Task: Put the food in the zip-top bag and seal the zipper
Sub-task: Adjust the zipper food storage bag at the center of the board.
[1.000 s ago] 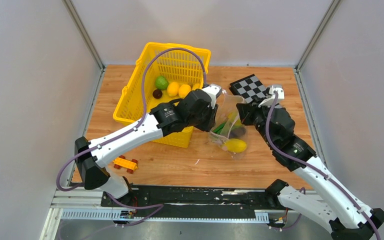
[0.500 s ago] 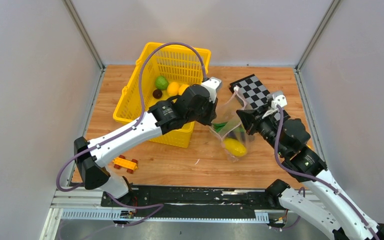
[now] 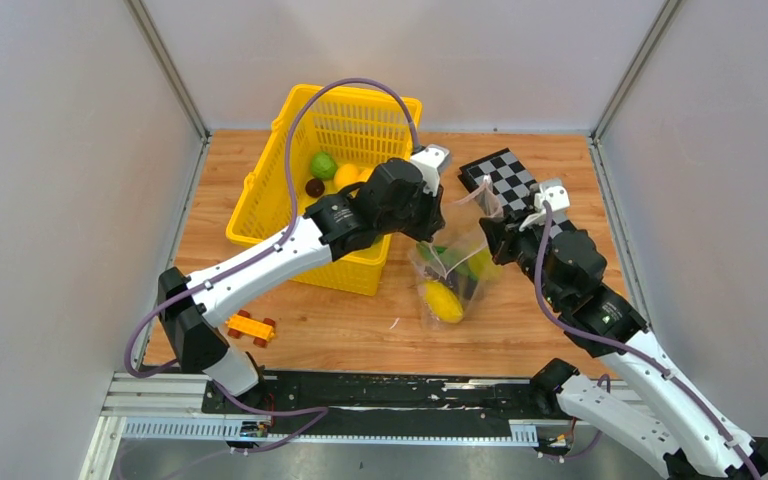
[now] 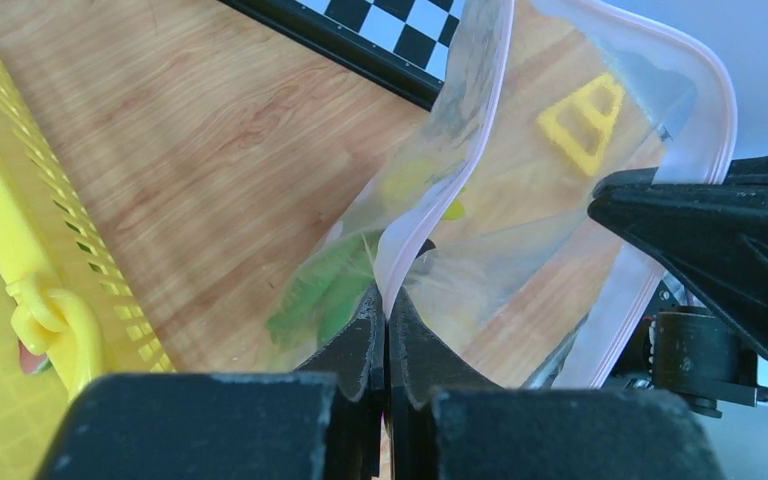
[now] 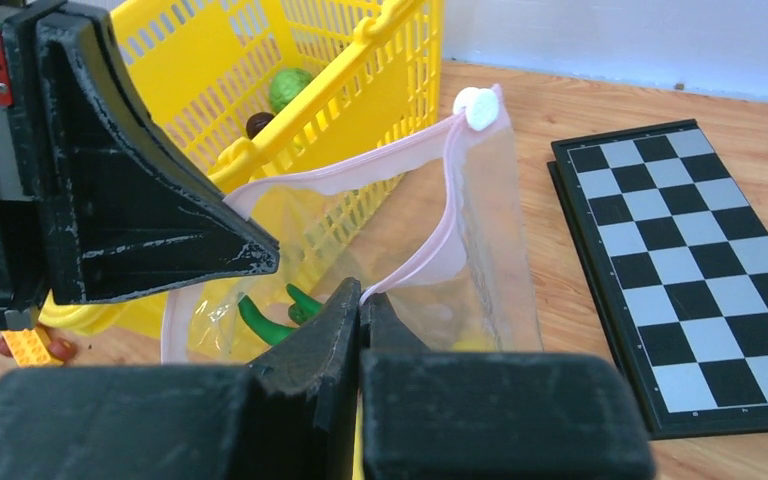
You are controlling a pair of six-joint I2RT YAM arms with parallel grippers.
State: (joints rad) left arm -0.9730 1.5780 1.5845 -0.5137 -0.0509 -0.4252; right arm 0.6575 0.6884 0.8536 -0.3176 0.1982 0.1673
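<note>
The clear zip-top bag [image 3: 452, 272] hangs between my two grippers above the table, its mouth open. Inside lie a yellow lemon [image 3: 442, 301], green pods [image 5: 260, 322] and a dark piece. My left gripper [image 3: 430, 222] is shut on one lip of the pale pink zipper [image 4: 430, 215]. My right gripper [image 3: 493, 232] is shut on the opposite lip [image 5: 422, 255]. A white slider [image 5: 477, 107] sits at the zipper's far end. More food stays in the yellow basket [image 3: 260, 215]: a green ball [image 3: 322, 165], a dark ball [image 3: 314, 187] and yellow fruits [image 3: 346, 177].
A chequerboard [image 3: 510, 178] lies at the back right, just behind the bag. An orange toy car [image 3: 250, 327] sits at the front left. Grey walls close the table on three sides.
Both grippers have shifted with the bag: it now hangs slightly more to the left, its food slid toward the bottom. The right arm has moved only a little.
</note>
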